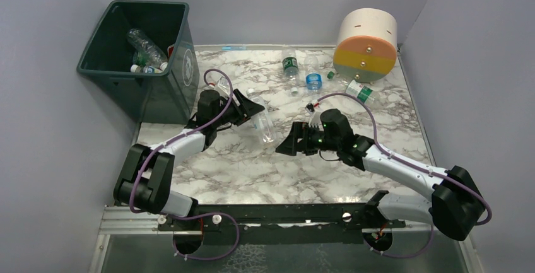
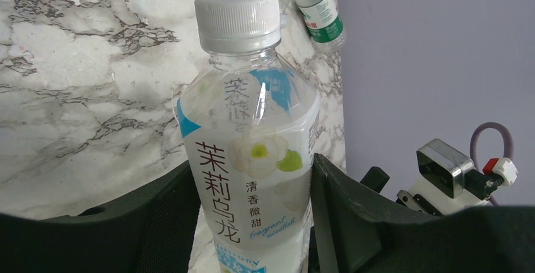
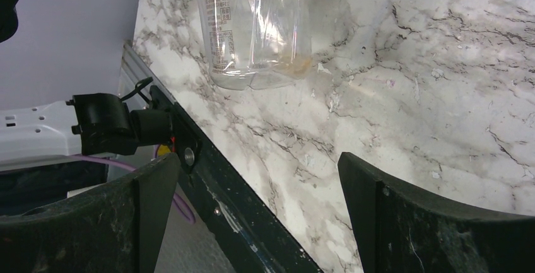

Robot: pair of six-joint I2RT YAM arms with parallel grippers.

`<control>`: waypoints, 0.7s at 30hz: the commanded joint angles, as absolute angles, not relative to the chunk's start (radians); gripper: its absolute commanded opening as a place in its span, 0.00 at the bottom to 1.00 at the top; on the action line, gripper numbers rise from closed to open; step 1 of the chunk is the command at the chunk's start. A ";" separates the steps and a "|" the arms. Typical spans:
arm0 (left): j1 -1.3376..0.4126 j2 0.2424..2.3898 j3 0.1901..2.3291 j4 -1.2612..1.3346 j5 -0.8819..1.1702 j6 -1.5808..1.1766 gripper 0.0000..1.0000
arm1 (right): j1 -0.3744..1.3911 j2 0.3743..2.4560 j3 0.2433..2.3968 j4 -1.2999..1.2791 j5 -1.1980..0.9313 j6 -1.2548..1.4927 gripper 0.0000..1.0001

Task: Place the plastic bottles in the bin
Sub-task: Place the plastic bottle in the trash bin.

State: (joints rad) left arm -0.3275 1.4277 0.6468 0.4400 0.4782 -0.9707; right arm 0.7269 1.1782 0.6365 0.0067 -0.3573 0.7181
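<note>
The held bottle (image 2: 252, 140) is clear, thin-walled plastic with a ribbed white screw cap and a glossy white wrap label printed with a flower; it looks near empty, with a faint amber trace at the base. My left gripper (image 1: 254, 111) pinches it across the labelled body, one dark, matte finger on each side. It lies tilted at mid-table, and I cannot tell whether it is clear of the veined marble-pattern table (image 1: 252, 172). I judge the step as grasp made, carry pending. The bin (image 1: 183, 65), a dark green tapered tub with a thick rim, sits at 10 o'clock from the bottle and has a few bottles in the bin (image 1: 146, 49) already. The next move calls for lifting above that rim, swinging to 10 o'clock and releasing over the opening. My right gripper (image 1: 287, 145) is spread with nothing between its fingers, just at 4 o'clock of the bottle. The loose bottles (image 1: 313, 79) wait at 1 o'clock, beside the smooth cream, orange and yellow cylinder (image 1: 366, 43).
</note>
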 commanded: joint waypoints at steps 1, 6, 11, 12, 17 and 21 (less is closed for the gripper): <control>-0.333 1.442 0.685 0.479 0.477 -0.957 0.61 | 0.732 1.189 0.623 0.041 -0.377 0.725 0.99; -0.339 1.472 0.699 0.489 0.478 -0.956 0.61 | 0.732 1.206 0.627 0.043 -0.377 0.719 0.99; -0.361 1.513 0.724 0.498 0.477 -0.952 0.61 | 0.732 1.226 0.637 0.035 -0.375 0.715 0.99; -0.364 1.520 0.728 0.500 0.476 -0.951 0.61 | 0.733 1.230 0.639 0.034 -0.374 0.715 0.99; -0.378 1.549 0.741 0.514 0.477 -0.951 0.61 | 0.732 1.244 0.643 0.028 -0.364 0.719 0.99; -0.383 1.572 0.751 0.522 0.482 -0.950 0.61 | 0.732 1.261 0.638 0.033 -0.360 0.721 0.99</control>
